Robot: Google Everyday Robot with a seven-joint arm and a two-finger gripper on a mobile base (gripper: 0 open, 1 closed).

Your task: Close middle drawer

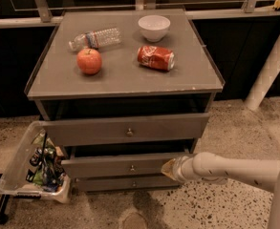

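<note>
To the left, one clear plastic bin point(16, 163) of packets sits on the floor, just beside the cabinet's lower left corner, so that side is cramped. On the counter point(130, 82) I count four things, one of each, all well in from its front edge: a plastic bottle point(94, 37) lying on its side, an apple point(89, 61), a white bowl point(154, 27) near the back edge, and a red can point(156, 57) on its side.

Below are three grey drawers. The top drawer point(106, 130), with the taller front, is shut. The middle drawer point(101, 167) is open a little, its front just ahead of the lowest drawer point(106, 183).

The end effector point(168, 169) is low at the right, its tip against the right end of the middle drawer's front. Whether it is apart or together I cannot tell, and it holds nothing I can see. Its pale arm point(235, 171) crosses the speckled floor point(235, 125), which lies open out to a slanted white post point(273, 61).
</note>
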